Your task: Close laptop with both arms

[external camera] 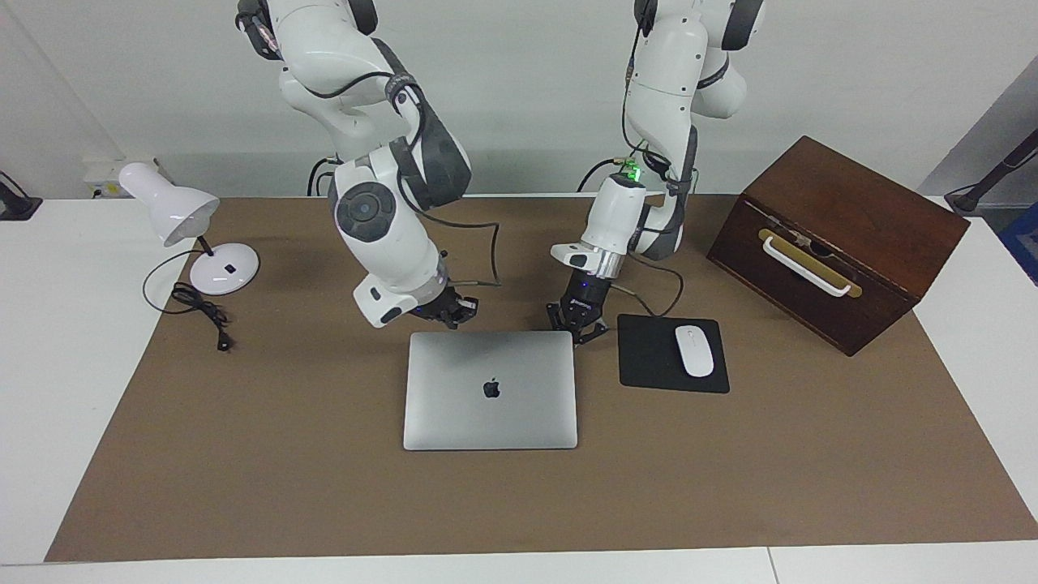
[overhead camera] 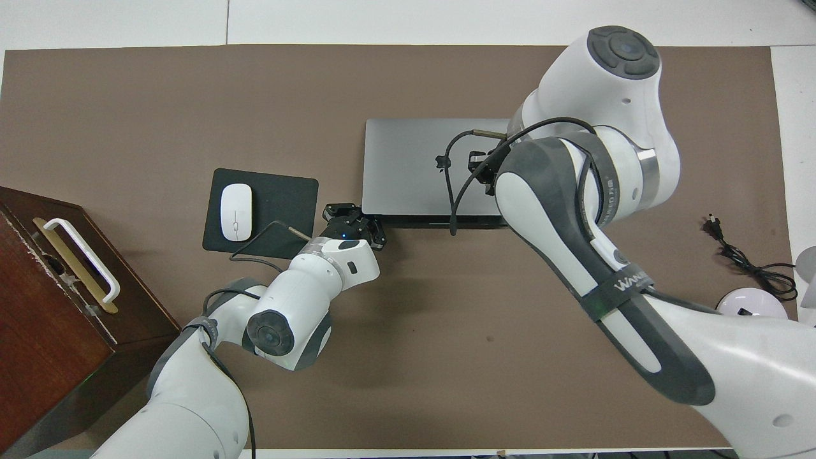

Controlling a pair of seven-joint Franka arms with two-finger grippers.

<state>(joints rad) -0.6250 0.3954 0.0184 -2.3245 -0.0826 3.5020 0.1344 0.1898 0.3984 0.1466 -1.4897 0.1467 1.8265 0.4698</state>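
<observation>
The thin silver-grey metal laptop [external camera: 491,389] with a dark apple logo lies flat and fully closed on the brown mat [external camera: 324,470] that covers the middle of the white table [external camera: 49,341], roughly midway between the table's two ends and a little nearer to the edge away from the robots than to the robots' edge. The left pincer [external camera: 577,334], black and claw-like on its silver wrist, is low at the laptop's corner nearest the robots on the left arm's side, between the laptop and the black rectangular mouse pad [external camera: 649,357]; its fingertips are pressed together with nothing between them, and whether they touch the lid cannot be made out. The right pincer [external camera: 451,318] hangs well above the laptop near its edge nearest the robots, toward the right arm's end, clear of the lid and likewise clamped on nothing. A white oval mouse [external camera: 694,350] rests on the mouse pad just beside the laptop. A dark brown wooden box [external camera: 843,235] with a white handle stands at the left arm's end of the mat, near the robots' edge. A white desk lamp [external camera: 190,235] with a coiled black cord [external camera: 203,312] sits at the right arm's end, partly on the mat's corner.
</observation>
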